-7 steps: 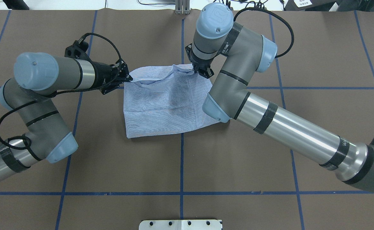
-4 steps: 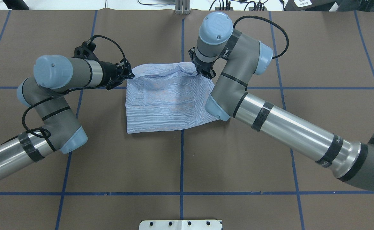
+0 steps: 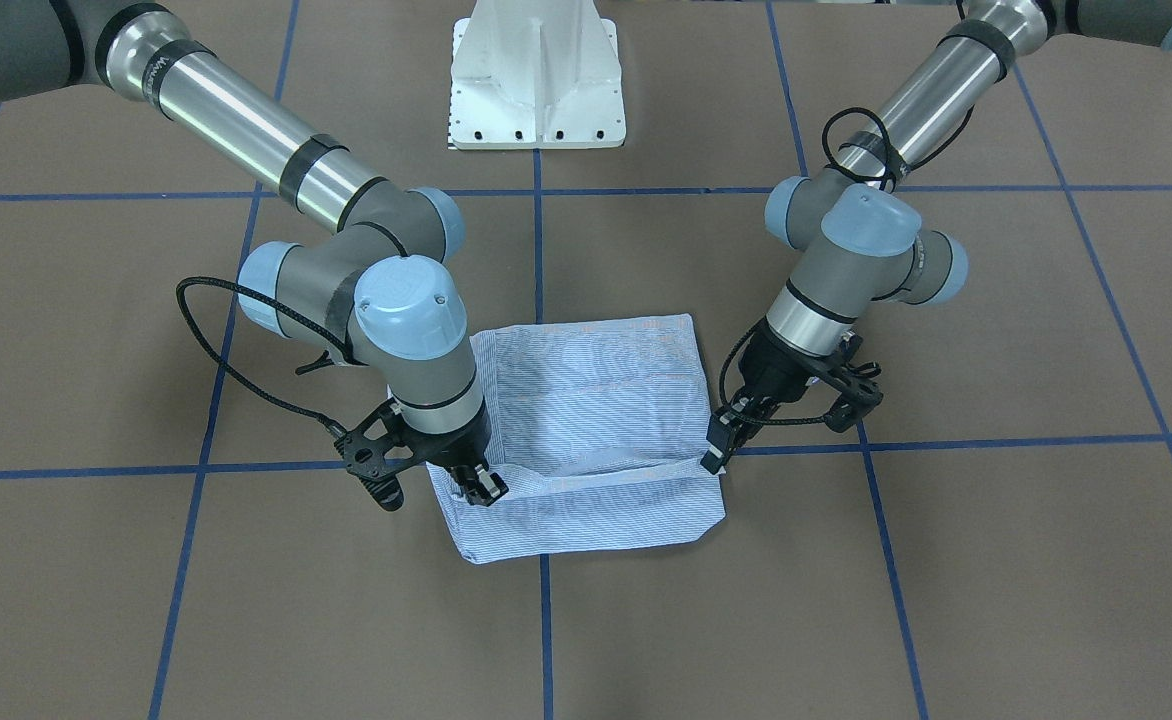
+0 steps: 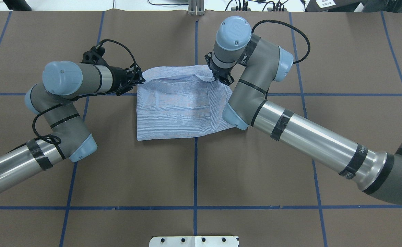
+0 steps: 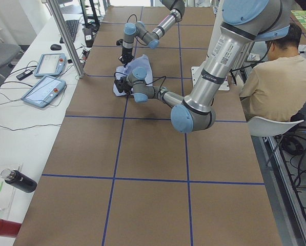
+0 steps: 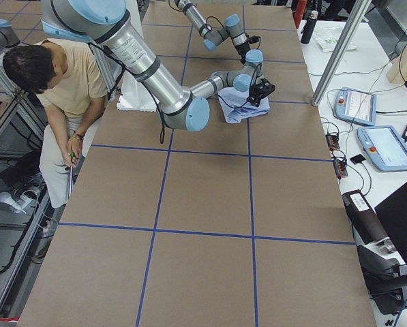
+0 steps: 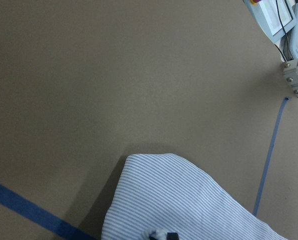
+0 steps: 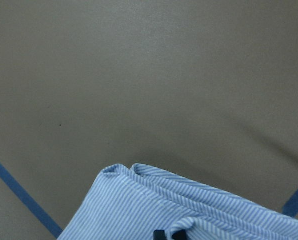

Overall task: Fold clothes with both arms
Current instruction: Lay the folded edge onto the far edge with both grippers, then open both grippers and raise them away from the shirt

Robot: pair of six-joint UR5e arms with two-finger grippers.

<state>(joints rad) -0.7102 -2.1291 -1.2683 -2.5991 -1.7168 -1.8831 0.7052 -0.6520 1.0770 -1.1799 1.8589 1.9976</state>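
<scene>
The light blue pinstriped shirt (image 4: pixel 180 106) lies folded into a rectangle at the table's middle. It also shows in the front view (image 3: pixel 596 390) and both side views (image 5: pixel 141 65) (image 6: pixel 238 107). My left gripper (image 4: pixel 141 81) is shut on the shirt's far left corner, low over the table; the front view shows it on the right (image 3: pixel 718 452). My right gripper (image 4: pixel 218 78) is shut on the far right corner, on the front view's left (image 3: pixel 478 488). The held top layer sags slightly between them. Both wrist views show striped cloth (image 7: pixel 188 200) (image 8: pixel 188 210) at the fingertips. Collar, buttons and label are hidden.
The brown table (image 4: pixel 290 154) carries a grid of blue tape lines (image 4: pixel 195 178). The white pedestal base (image 3: pixel 536 80) stands at the robot's side. A seated person (image 5: pixel 276 77) is beside the table. Teach pendants (image 5: pixel 42 89) lie on a side bench.
Both grippers have carried the held shirt edge slightly farther from the robot and lower. The raised, puffed top layer now lies flatter. The left arm's elbow has swung toward the middle.
</scene>
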